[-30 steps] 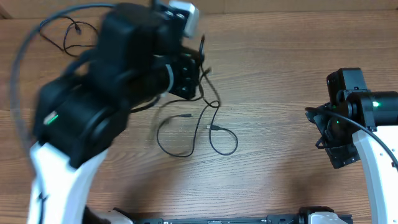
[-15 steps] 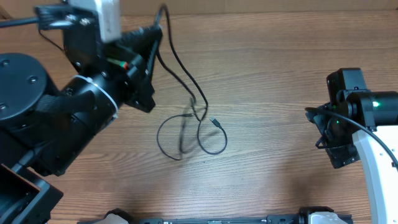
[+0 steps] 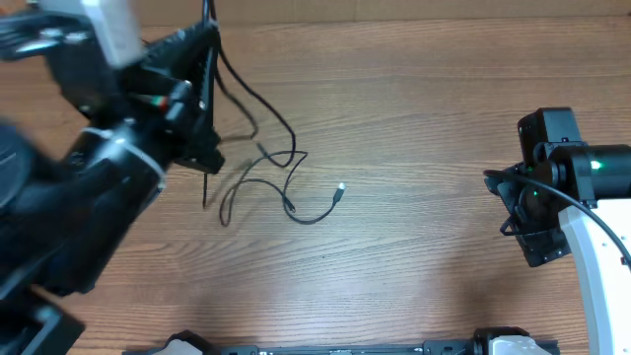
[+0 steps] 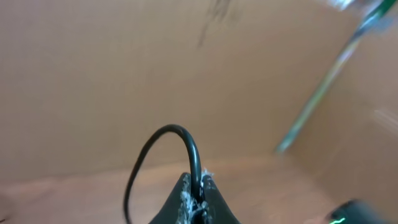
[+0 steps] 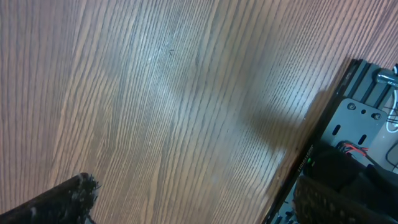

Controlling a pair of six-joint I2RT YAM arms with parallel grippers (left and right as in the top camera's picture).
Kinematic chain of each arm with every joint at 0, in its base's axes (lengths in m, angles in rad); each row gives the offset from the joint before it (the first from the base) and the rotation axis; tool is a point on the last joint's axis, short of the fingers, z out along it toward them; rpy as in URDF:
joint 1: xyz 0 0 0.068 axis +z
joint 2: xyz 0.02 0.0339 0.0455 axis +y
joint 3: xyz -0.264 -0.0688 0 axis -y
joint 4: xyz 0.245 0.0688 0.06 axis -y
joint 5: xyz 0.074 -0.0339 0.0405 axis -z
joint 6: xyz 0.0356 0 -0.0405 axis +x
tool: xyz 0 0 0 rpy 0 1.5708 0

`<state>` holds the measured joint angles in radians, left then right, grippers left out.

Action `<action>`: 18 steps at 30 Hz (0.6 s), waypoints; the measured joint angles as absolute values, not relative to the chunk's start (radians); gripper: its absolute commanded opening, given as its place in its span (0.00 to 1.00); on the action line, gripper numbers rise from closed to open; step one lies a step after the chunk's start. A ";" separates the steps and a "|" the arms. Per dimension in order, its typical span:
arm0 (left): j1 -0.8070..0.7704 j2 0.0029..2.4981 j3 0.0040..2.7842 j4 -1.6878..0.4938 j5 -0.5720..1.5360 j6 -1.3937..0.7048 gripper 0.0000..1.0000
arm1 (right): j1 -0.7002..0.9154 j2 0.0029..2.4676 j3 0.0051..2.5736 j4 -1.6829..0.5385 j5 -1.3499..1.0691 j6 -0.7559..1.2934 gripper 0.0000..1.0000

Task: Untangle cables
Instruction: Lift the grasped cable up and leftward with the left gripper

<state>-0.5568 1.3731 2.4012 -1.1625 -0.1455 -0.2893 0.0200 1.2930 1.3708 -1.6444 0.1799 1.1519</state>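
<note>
The left gripper [image 4: 198, 190] is pinching one strand of the cables [image 3: 286, 187] tight and holding it high over the table [image 3: 424, 118], while the rest is trailing into loose crossed loops mid-table. The right gripper [image 5: 199, 199] is sitting spread wide, empty, well apart. Pulling-apart looks underway; next it probably needs the other cord pinned.

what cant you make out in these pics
- Overhead: the left arm is motion-blurred and hides the left part of the table; the cables are too thin to tell where they cross, and one runs off the top edge.
- Left wrist: the left gripper is shut on a cable, but the frame's bottom edge cuts the cord; the background is blurred.
- Right wrist: the open right gripper shows only fingertips; no cables.
</note>
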 measured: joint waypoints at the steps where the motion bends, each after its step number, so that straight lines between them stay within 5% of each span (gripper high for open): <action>1: -0.557 1.391 2.402 -1.198 -0.169 -0.253 0.04 | 0.020 1.293 1.371 -1.644 0.179 1.151 1.00; 10: -0.557 1.528 2.394 -1.257 -0.215 -0.093 0.04 | 0.020 1.293 1.371 -1.644 0.180 1.152 1.00; 18: -0.557 1.478 2.394 -1.102 -0.210 -0.279 0.04 | 0.020 1.293 1.371 -1.644 0.179 1.152 1.00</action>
